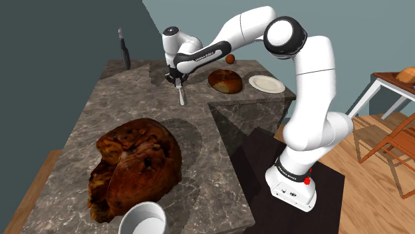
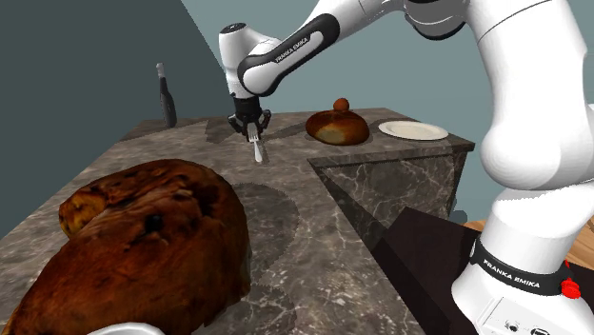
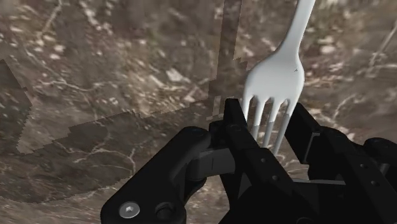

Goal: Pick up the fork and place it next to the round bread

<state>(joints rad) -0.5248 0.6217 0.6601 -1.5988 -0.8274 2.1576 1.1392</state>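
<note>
A white fork (image 3: 280, 76) hangs by its tines from my gripper (image 3: 264, 124), which is shut on it; the handle points down at the marble counter (image 1: 133, 106). In the shoulder view the gripper (image 1: 177, 80) and fork (image 1: 181, 95) are over the far part of the counter, to the left of the round brown bread (image 1: 225, 81). The second exterior view has the gripper (image 2: 249, 122) holding the fork (image 2: 257, 147) a hand's width left of the bread (image 2: 337, 127). Whether the handle tip touches the counter I cannot tell.
A large dark loaf (image 1: 136, 166) and a white bowl (image 1: 141, 219) fill the near counter. A white plate (image 1: 267, 84) lies right of the round bread, a small orange-brown item (image 1: 229, 58) behind it. A dark bottle (image 1: 124, 50) stands at the far left. A wooden chair (image 1: 399, 143) is on the floor.
</note>
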